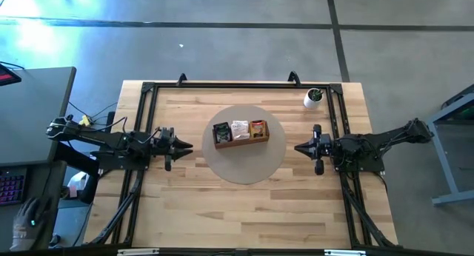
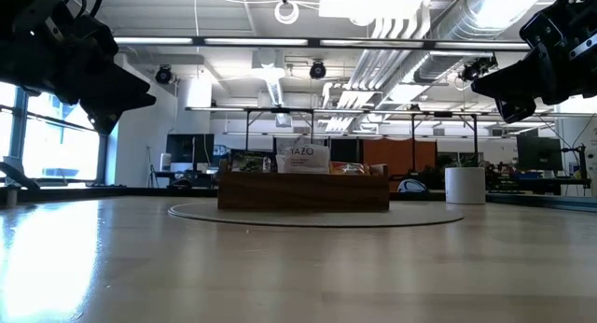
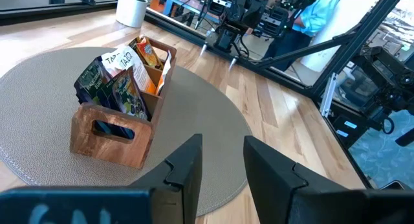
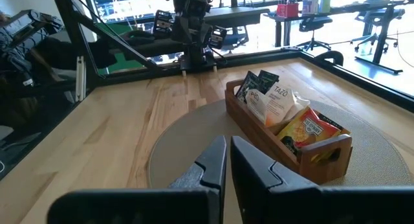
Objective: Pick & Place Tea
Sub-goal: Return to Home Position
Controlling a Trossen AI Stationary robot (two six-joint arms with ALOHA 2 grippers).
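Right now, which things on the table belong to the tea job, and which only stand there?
Job: tea sachets, in the wooden tray; left gripper and right gripper, empty, apart from it.
Just there: round mat under the tray; white cup, off the mat.

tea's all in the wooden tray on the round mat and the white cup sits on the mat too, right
No: the white cup stands off the mat, on the bare table by the corner on the right arm's side; the high view shows it. The rest holds.
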